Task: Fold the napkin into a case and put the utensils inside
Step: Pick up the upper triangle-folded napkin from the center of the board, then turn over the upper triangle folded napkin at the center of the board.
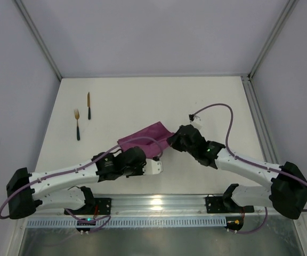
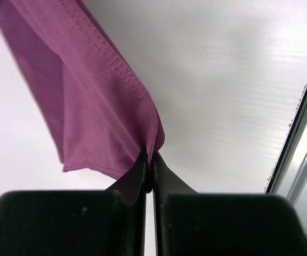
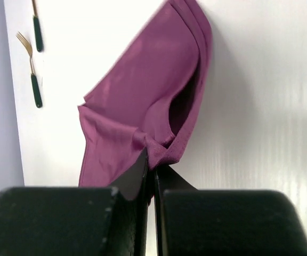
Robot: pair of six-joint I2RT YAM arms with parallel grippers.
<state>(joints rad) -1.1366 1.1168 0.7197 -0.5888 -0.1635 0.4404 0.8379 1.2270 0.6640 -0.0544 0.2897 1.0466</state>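
The purple napkin is held up over the middle of the white worktop, toward the near side. It is bunched up and folded over on itself, so a few layers show along one edge. The left claw is clenched tight on one corner of the napkin. The right claw is clenched tight on a crumpled bit of the napkin's other side. The cloth stretches between the two claws. The gold fork and gold knife lie near each other at the far left, well apart from the napkin, with their dark handles pointing toward the arms.
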